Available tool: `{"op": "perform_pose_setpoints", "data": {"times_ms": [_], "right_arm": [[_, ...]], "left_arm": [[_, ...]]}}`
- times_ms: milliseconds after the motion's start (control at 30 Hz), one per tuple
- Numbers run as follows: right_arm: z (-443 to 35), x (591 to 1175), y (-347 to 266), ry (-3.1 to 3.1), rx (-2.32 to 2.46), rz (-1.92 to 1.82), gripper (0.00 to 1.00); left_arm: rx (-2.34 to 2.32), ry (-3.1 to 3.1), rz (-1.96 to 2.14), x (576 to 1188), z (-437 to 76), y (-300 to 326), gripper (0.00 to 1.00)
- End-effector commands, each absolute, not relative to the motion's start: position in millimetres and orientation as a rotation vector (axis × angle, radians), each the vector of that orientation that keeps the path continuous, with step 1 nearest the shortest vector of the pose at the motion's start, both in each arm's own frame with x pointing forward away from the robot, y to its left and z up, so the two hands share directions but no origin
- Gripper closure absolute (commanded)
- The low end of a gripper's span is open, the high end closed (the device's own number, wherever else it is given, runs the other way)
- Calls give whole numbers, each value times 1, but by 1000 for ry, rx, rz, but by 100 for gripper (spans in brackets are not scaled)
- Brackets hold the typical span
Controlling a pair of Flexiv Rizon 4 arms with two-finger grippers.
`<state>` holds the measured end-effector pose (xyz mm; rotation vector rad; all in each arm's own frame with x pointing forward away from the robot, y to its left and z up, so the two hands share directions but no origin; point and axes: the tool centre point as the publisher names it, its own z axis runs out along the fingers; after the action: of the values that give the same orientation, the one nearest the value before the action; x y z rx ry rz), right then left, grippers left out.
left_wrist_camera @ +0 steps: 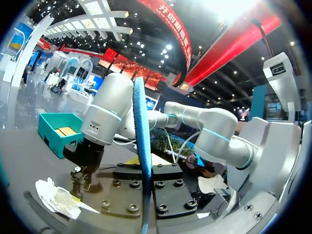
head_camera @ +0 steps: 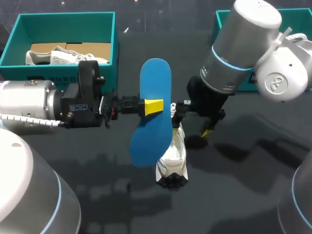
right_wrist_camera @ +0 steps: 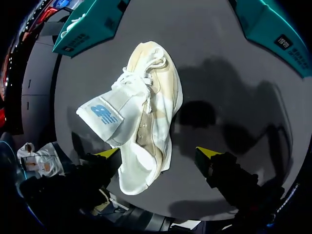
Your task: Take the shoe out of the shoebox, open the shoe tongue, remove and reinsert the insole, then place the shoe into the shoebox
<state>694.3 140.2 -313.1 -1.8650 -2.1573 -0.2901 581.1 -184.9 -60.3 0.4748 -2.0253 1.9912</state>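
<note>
Two end effectors are at work over the dark bench (head_camera: 243,185). The left end effector (head_camera: 155,105) comes in level from the left and pinches the blue insole (head_camera: 155,78) at about mid-length, one finger on each flat face. The insole is held clear of the bench, standing roughly on end with a slight tilt. Its long axis runs crosswise to the fingers and its broad face is turned toward the head camera. From the left wrist it shows only as a thin blue edge between the fingers.

Below and partly behind the insole, the white shoe (right_wrist_camera: 151,92) lies on the bench near the middle. Its long axis runs from near side to far, with the toe toward the teal boxes and the heel toward the robot. Its tongue is folded out to one side, leaving the opening bare.

The right end effector (right_wrist_camera: 158,153) hangs above the middle of the shoe with its fingers spread wide, gripping nothing. I cannot tell whether either tip touches the shoe.

At the far edge, the left shoebox (head_camera: 58,22) holds a second shoe (head_camera: 63,56). The right shoebox (head_camera: 298,15) is mostly hidden behind the right arm.
</note>
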Motion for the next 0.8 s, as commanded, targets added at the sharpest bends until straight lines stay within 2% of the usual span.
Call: {"op": "perform_pose_setpoints", "data": {"times_ms": [33,333,600,800], "right_arm": [[-305,683,120,-2096,-1816,-494,0],[-279,693,118,-2006,-1681,-656,0],[-279,693,118,-2006,-1681,-656,0],[-262,701,110,-1941,-1613,-748,0]], "left_arm": [[410,-2085,2050,581,-51,-189,100],[-168,-2330,2393,605,-7,-193,100],[-168,-2330,2393,605,-7,-193,100],[-547,-2436,2485,615,-27,-206,100]]}}
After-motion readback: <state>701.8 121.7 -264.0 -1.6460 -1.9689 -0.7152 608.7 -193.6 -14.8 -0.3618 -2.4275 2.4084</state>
